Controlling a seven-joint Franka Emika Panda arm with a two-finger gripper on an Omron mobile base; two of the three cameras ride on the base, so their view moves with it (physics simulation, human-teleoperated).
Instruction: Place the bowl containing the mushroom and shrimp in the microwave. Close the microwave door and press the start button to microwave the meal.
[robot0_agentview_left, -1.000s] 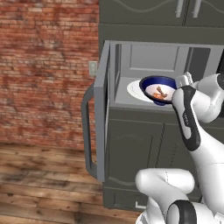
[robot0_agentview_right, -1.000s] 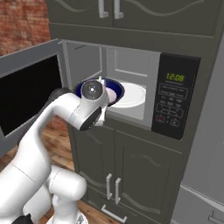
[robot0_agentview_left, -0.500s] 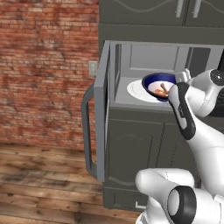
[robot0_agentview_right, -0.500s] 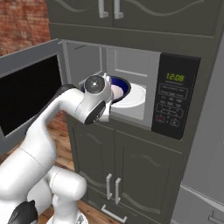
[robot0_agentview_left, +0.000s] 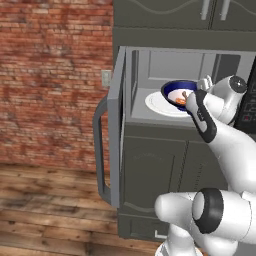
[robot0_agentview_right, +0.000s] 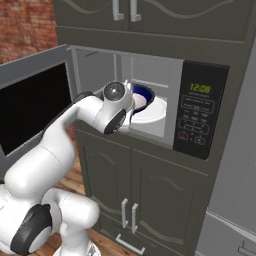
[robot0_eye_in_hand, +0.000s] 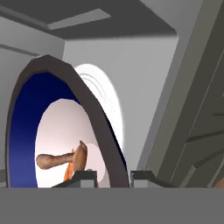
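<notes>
The dark blue bowl (robot0_agentview_left: 176, 90) (robot0_agentview_right: 142, 97) hangs tilted inside the open microwave (robot0_agentview_left: 150, 65) (robot0_agentview_right: 100, 70), just above the white turntable plate (robot0_agentview_left: 156, 104) (robot0_agentview_right: 156, 114). My gripper (robot0_agentview_left: 198, 89) (robot0_eye_in_hand: 112, 178) is shut on the bowl's rim (robot0_eye_in_hand: 99, 117), which runs between the two fingertips (robot0_eye_in_hand: 81, 177). The tan mushroom (robot0_eye_in_hand: 56, 160) and the orange shrimp (robot0_agentview_left: 180, 101) (robot0_eye_in_hand: 67, 173) lie in its white inside. The microwave door (robot0_agentview_left: 119, 125) (robot0_agentview_right: 30, 105) stands wide open to the left.
The black keypad panel (robot0_agentview_right: 198, 116) with a lit clock is right of the cavity. The door's bar handle (robot0_agentview_left: 99, 150) juts toward the brick wall (robot0_agentview_left: 50, 75). Grey cabinets (robot0_agentview_right: 135, 200) stand below and above the microwave.
The arm has carried the bowl a little deeper into the microwave. The door has not moved.
</notes>
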